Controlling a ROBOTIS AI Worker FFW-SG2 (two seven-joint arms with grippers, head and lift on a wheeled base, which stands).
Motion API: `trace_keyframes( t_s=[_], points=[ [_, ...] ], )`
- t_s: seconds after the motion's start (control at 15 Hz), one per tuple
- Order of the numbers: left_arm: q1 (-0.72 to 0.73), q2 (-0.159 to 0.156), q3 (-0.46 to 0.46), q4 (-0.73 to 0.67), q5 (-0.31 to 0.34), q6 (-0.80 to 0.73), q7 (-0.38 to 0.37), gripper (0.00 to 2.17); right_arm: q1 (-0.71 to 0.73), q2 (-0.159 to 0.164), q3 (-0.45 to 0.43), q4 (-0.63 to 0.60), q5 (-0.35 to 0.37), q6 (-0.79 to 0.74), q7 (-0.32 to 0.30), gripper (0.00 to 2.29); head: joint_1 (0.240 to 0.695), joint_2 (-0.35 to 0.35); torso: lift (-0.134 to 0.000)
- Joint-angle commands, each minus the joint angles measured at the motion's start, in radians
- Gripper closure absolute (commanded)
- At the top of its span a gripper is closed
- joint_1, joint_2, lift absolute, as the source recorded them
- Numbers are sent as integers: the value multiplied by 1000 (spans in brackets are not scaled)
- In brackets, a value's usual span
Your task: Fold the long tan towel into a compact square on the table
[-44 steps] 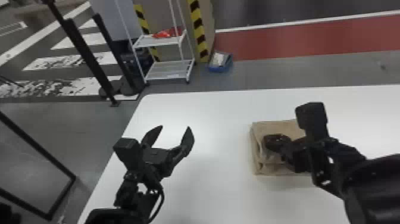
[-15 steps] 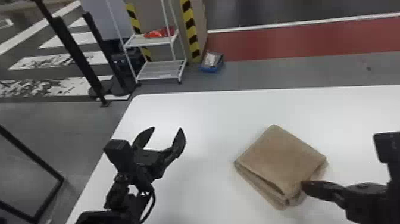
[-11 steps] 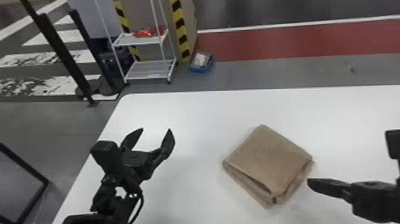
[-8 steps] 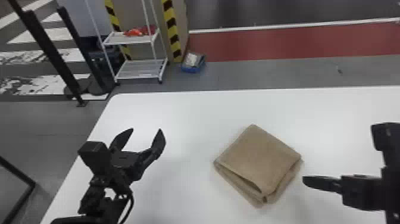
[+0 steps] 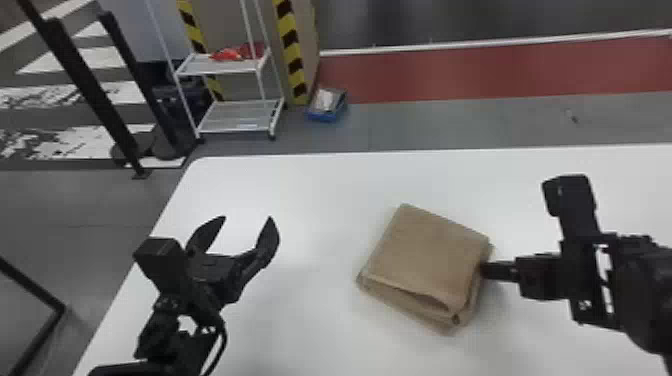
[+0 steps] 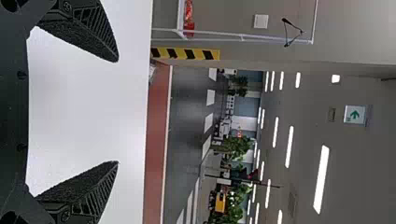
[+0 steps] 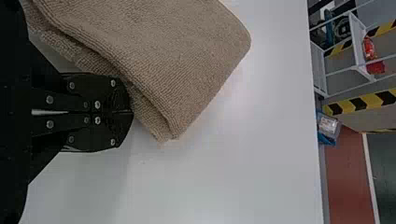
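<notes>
Folding looks basically done; final squaring and tidying is judged to be the step in hand. The tan towel (image 5: pixel 425 255) is stacked in a compact, near-square pad on the table (image 5: pixel 310 195), just off the tips of the right gripper (image 5: pixel 487 271), and well apart from the left gripper (image 5: pixel 247 218), out to the right of its fingers. Right fingers are closed together, set against the pad's side; no cloth is seen pinched between them. Left fingers are spread wide, nothing held; that arm is parked.

Next move: the side by the right fingertips to be nudged in gently, loose layers pressed flat, then fingers backed off. If pushed too hard, the whole pad may be swivelled or the top layer rucked up.

View check: by the head view, the full outline is given, plus a slack, gaping fold on the near side, left of and nearer than the right fingertips. By the right wrist view, the closed finger pair is confirmed, and the towel's weave and stacked edges are resolved right beside the tips.
</notes>
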Motion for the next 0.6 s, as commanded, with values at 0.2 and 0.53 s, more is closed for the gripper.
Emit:
trace_keyframes(
  t_s=[0.2, 0.53],
  points=[
    [0, 3, 0, -3, 0, 0, 1, 100, -72, 26, 61, 154, -13, -232, -52, 1828, 695, 192, -125],
    [3, 4, 4, -12, 0, 3, 1, 100, -86, 37, 90, 215, 3, -331, -67, 1828, 695, 223, -125]
  ],
)
